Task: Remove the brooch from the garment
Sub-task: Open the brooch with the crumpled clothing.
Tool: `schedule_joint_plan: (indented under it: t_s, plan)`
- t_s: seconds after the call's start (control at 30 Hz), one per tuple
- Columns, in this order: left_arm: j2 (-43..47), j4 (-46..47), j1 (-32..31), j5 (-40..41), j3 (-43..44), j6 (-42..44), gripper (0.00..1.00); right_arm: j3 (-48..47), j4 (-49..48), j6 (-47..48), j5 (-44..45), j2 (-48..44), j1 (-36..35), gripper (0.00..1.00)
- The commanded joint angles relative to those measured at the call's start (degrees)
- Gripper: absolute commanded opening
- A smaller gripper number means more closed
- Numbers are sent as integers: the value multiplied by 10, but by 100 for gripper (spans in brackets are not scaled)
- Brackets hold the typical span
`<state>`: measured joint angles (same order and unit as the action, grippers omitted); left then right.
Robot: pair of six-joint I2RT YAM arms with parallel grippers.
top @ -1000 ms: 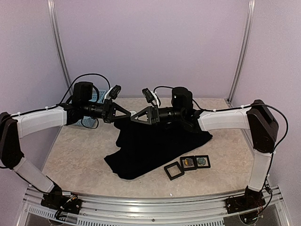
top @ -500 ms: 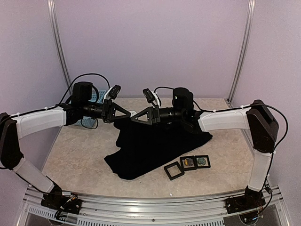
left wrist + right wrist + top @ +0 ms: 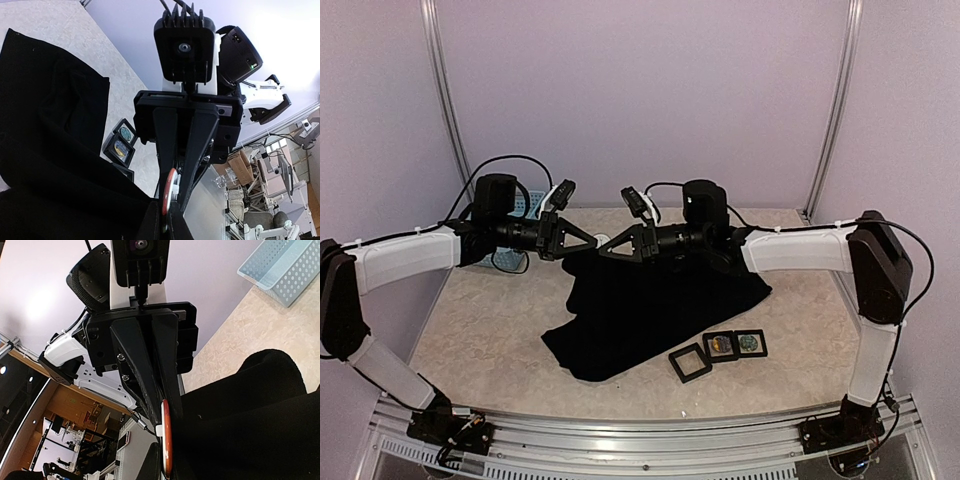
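Presently, mid-frame: brooch (image 3: 170, 197), stiff red-rimmed disc, probably light, right claw (image 3: 604, 247) clamped on its rim; garment (image 3: 650, 310), limp black cloth, left claw (image 3: 592, 243) pinching it alongside.

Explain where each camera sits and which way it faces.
Top external: above, behind the bases, facing down at the garment; both arms show.
Left wrist: on the left arm, facing the right gripper; own fingers below.
Right wrist: on the right arm, facing the left gripper; own fingers below.
Both wrist views share the brooch, edge-on.
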<state>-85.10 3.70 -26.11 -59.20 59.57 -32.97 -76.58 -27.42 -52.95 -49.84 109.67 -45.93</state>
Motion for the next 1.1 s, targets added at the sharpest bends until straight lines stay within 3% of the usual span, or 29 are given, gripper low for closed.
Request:
schedule_joint_plan:
  t_s: [0.0,0.63,1.07]
  plan:
    - [21,-3,-14,-20,11,9,0,-40,133,28,49,34,5,0]
    - [20,-35,-35,-38,41,39,0,-65,258,-54,99,87,21,0]
    - [10,-228,-83,-14,131,187,0,-50,198,-131,93,117,29,0]
